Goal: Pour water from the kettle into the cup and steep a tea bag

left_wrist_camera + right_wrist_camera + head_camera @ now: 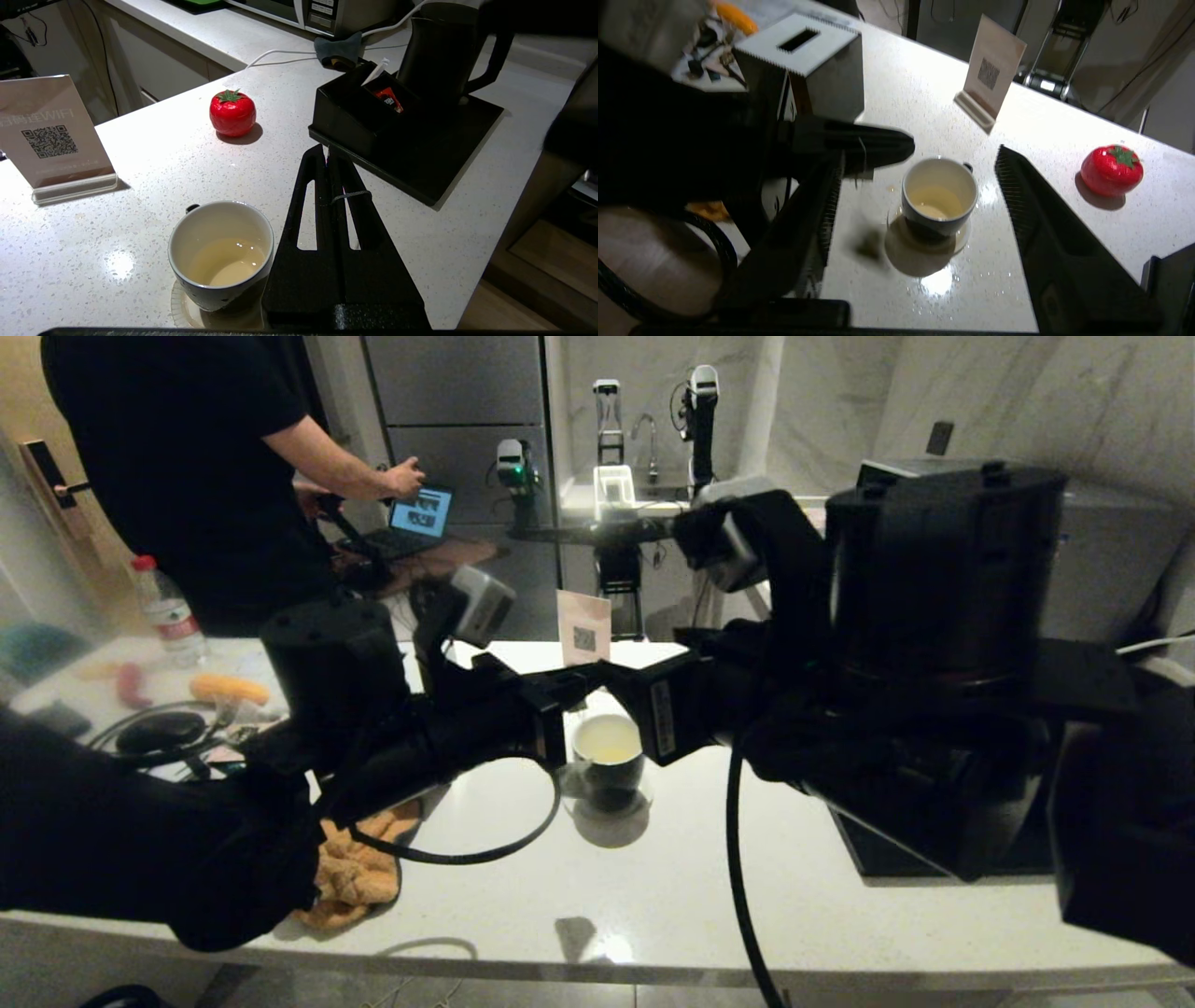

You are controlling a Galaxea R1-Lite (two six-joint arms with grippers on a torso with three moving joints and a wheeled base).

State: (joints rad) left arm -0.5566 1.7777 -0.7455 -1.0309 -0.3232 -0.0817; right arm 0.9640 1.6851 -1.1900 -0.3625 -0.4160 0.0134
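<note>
Reaching in from nine o'clock in the head view, the left gripper point(332, 156) stretches level above the counter point(653, 887), its fingers point(322, 196) pressed together with a thin string caught between them near the tips. Just beside those tips stands the cup point(608, 758) on a clear saucer point(924, 235), holding shallow, pale yellow water point(229, 261). A small blurred pale lump point(870, 243), possibly the tea bag, hangs below the left fingers at the cup's nine o'clock. From three o'clock the right gripper point(915, 200) hovers above the cup, fingers spread wide and empty. Behind it the kettle point(437, 51) stands on the black tray point(434, 154), behind the compartment box point(355, 107).
</note>
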